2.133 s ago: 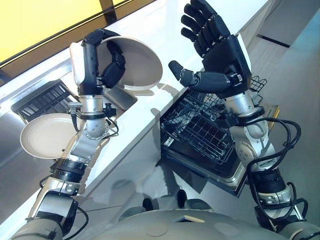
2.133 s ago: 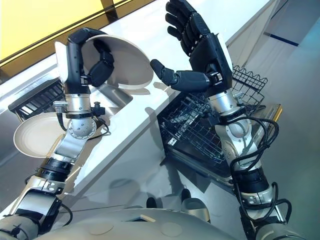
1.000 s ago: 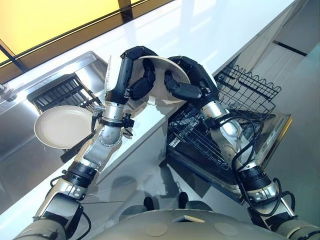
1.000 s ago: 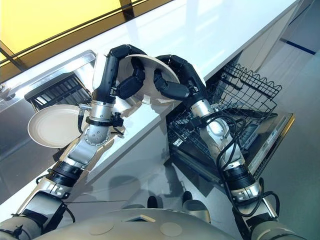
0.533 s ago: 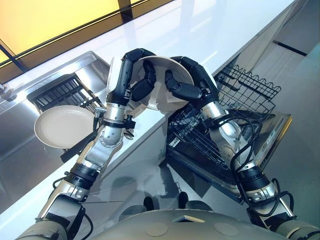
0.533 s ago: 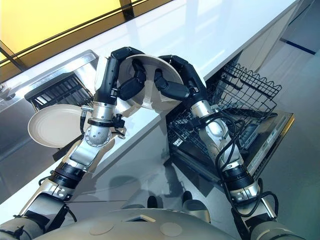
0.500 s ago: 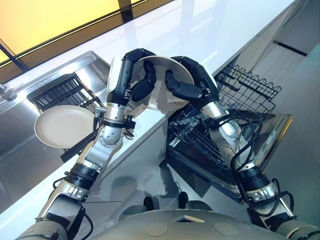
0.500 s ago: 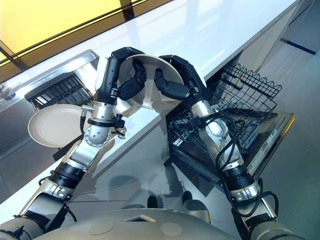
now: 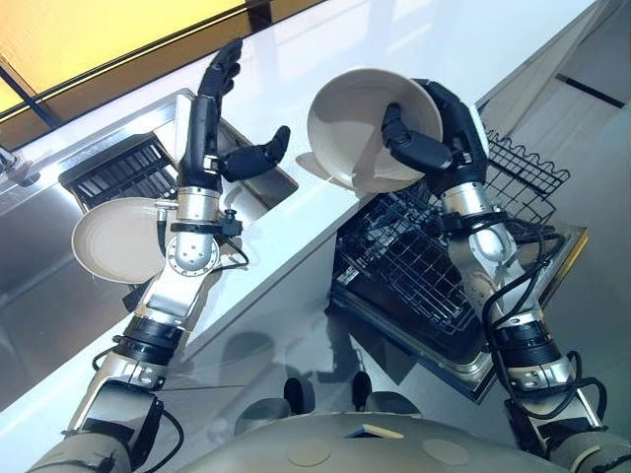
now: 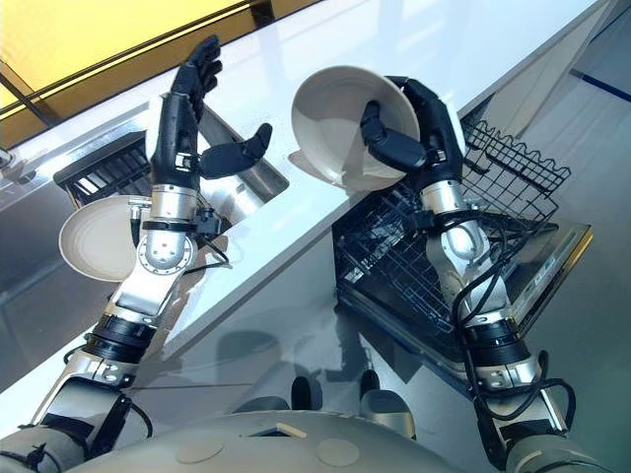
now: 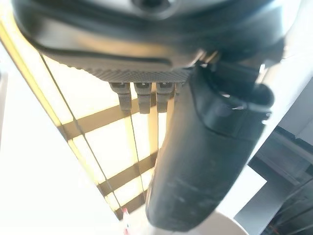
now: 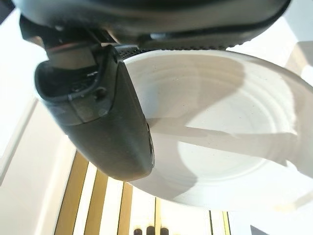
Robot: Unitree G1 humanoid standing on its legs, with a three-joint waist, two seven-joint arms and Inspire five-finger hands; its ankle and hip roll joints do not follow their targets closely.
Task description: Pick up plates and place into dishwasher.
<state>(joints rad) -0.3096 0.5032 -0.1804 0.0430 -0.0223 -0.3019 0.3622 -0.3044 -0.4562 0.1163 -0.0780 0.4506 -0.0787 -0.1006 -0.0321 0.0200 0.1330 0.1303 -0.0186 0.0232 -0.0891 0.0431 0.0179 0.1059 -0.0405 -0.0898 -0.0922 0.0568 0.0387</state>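
A white plate (image 9: 360,123) hangs tilted in the air over the counter edge, with my right hand (image 9: 444,138) shut on its rim, thumb on the inner face and fingers behind. The right wrist view shows that thumb (image 12: 105,117) lying across the plate (image 12: 225,127). My left hand (image 9: 209,123) is raised over the sink, open, fingers straight and thumb (image 11: 205,156) spread, holding nothing. A second white plate (image 9: 116,238) lies at the left by the sink, behind my left forearm. The dishwasher's wire rack (image 9: 414,271) stands pulled out below the held plate.
A white counter (image 9: 325,39) runs diagonally across the scene, with a steel sink (image 9: 251,182) set in it. A dark slatted drainer (image 9: 108,172) sits in the sink's left part. The dishwasher door (image 9: 552,286) lies open under the rack, with a second wire basket (image 9: 527,168) beyond.
Both hands held the plate half a second ago. My left hand has let go, opened and drawn back to the left; my right hand has carried the plate off to the right.
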